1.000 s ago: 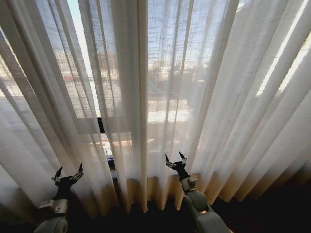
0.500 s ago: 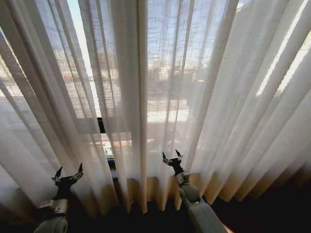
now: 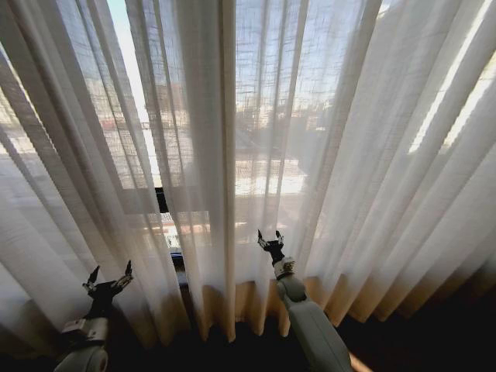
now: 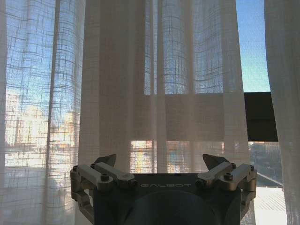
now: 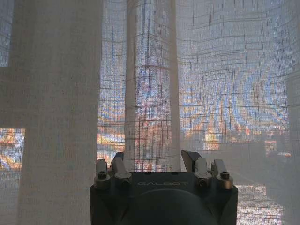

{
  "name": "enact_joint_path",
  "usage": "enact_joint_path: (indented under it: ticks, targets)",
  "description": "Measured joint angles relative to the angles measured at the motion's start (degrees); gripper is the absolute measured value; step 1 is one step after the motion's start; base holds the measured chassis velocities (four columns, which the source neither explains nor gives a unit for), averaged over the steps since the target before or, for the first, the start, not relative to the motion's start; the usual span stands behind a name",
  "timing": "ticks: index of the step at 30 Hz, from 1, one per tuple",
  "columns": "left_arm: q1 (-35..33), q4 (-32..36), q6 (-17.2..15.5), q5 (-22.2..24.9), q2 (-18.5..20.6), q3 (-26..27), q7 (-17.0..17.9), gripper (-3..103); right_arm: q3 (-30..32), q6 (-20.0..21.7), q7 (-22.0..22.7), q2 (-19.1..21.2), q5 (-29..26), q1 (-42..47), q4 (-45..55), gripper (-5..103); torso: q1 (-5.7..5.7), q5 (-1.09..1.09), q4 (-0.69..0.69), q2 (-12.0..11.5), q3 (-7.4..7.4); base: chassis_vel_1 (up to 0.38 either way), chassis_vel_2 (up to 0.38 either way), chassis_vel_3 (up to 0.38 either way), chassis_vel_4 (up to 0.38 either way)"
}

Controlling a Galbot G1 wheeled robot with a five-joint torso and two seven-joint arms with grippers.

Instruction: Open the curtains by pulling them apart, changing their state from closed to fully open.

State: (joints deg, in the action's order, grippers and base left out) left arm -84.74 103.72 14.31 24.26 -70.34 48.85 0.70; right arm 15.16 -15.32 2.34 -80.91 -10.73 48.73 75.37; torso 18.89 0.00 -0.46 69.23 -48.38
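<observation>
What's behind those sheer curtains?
Through the curtains a window frame, blue sky and blurred sunlit buildings show, clearest at the narrow gap. Thick folds hide finer details.

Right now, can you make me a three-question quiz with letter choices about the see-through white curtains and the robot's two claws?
1. Where is the right gripper?
A. low, at the middle pleats of the sheer white pleated curtains
B. above the window top
C. beside the left gripper, touching it

2. How many grippers are raised toward the fabric?
A. none
B. two
C. four

3. What state is the left gripper in?
A. shut on a fold
B. open, holding nothing
C. shut on a cord

Answers: 1 A, the head view shows it low at the centre folds, with a pleat just ahead between its fingers. 2 B, one on each side. 3 B, its fingers stand wide apart with fabric beyond them.
</observation>
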Motion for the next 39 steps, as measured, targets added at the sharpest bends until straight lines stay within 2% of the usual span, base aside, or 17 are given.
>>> enact_joint_path:
  ticks: [3, 5, 8, 11, 13, 14, 16, 17, 18, 28, 39]
  targets:
    - [0.0, 0.0, 0.0, 0.0, 0.0, 0.0, 0.0, 100, -0.1, 0.0, 0.0, 0.2, 0.1, 1.0, 0.9, 50, 0.00, 0.00, 0.00, 0.0, 0.00, 0.000, 0.000, 0.000, 0.000]
    - [0.0, 0.0, 0.0, 0.0, 0.0, 0.0, 0.0, 100, 0.0, 0.0, 0.0, 0.3, 0.1, 1.2, 1.2, 50, 0.00, 0.00, 0.00, 0.0, 0.00, 0.000, 0.000, 0.000, 0.000]
    - [0.0, 0.0, 0.0, 0.0, 0.0, 0.0, 0.0, 100, 0.2, 0.1, 0.0, 0.3, 0.1, 1.7, 1.5, 34, 0.00, 0.00, 0.00, 0.0, 0.00, 0.000, 0.000, 0.000, 0.000]
    - [0.0, 0.0, 0.0, 0.0, 0.0, 0.0, 0.0, 100, 0.4, 0.2, 0.0, 0.4, 0.1, 2.0, 1.6, 28, 0.00, 0.00, 0.00, 0.0, 0.00, 0.000, 0.000, 0.000, 0.000]
    - [0.0, 0.0, 0.0, 0.0, 0.0, 0.0, 0.0, 100, 0.6, 0.4, 0.2, 0.5, -0.1, 2.3, 1.7, 18, 0.00, 0.00, 0.00, 0.0, 0.00, 0.000, 0.000, 0.000, 0.000]
    - [0.0, 0.0, 0.0, 0.0, 0.0, 0.0, 0.0, 100, 0.6, 0.4, 0.2, 0.5, -0.1, 2.3, 1.7, 18, 0.00, 0.00, 0.00, 0.0, 0.00, 0.000, 0.000, 0.000, 0.000]
    - [0.0, 0.0, 0.0, 0.0, 0.0, 0.0, 0.0, 100, 0.7, 0.4, 0.7, 0.5, -0.7, 2.4, 1.8, 7, 0.00, 0.00, 0.00, 0.0, 0.00, 0.000, 0.000, 0.000, 0.000]
    - [0.0, 0.0, 0.0, 0.0, 0.0, 0.0, 0.0, 100, 0.8, 0.3, 0.9, 0.4, -0.9, 2.4, 1.8, 7, 0.00, 0.00, 0.00, 0.0, 0.00, 0.000, 0.000, 0.000, 0.000]
    - [0.0, 0.0, 0.0, 0.0, 0.0, 0.0, 0.0, 100, 1.0, 0.1, 0.9, 0.3, -1.1, 2.4, 1.8, 3, 0.00, 0.00, 0.00, 0.0, 0.00, 0.000, 0.000, 0.000, 0.000]
    - [0.0, 0.0, 0.0, 0.0, 0.0, 0.0, 0.0, 100, 2.6, -1.6, -2.2, 0.8, -1.5, 3.9, 1.8, 0, 0.00, 0.00, 0.00, 0.0, 0.00, 0.000, 0.000, 0.000, 0.000]
    - [0.0, 0.0, 0.0, 0.0, 0.0, 0.0, 0.0, 100, 3.6, -0.6, -3.3, 3.1, -4.2, 3.6, 2.4, 0, 0.00, 0.00, 0.00, 0.0, 0.00, -0.007, -0.005, 0.004, 0.005]
